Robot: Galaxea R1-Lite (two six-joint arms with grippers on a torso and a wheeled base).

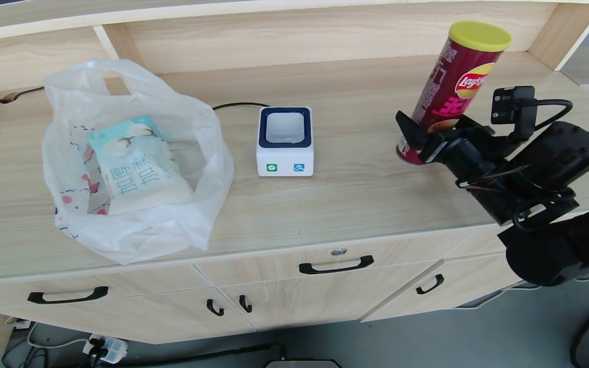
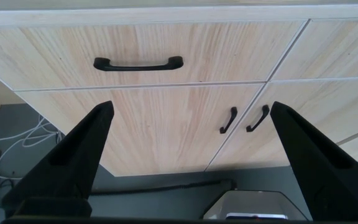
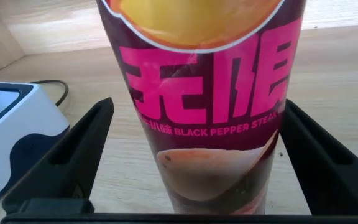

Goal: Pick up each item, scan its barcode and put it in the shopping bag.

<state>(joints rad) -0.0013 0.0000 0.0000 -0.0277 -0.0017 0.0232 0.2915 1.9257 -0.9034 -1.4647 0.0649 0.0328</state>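
Rightward in the head view, tall maroon chip can [image 1: 453,87] with yellow lid, standing on wooden counter [image 1: 356,194], flanked low down by right gripper [image 1: 421,140], fingers [image 3: 73,155] spread either side (gaps visible). Centre: white scanner [image 1: 285,140]. Left: translucent shopping bag [image 1: 202,153] holding tissue pack [image 1: 138,168]. Left gripper [image 2: 191,162] spread wide, facing drawer fronts [image 2: 166,81].

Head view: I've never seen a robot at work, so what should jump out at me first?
The tall dark-red chip can with a yellow lid, at the right end of the counter, with the right gripper open around its lower part. Next, the white bag at the left, holding a tissue pack, and the small white scanner between bag and can.
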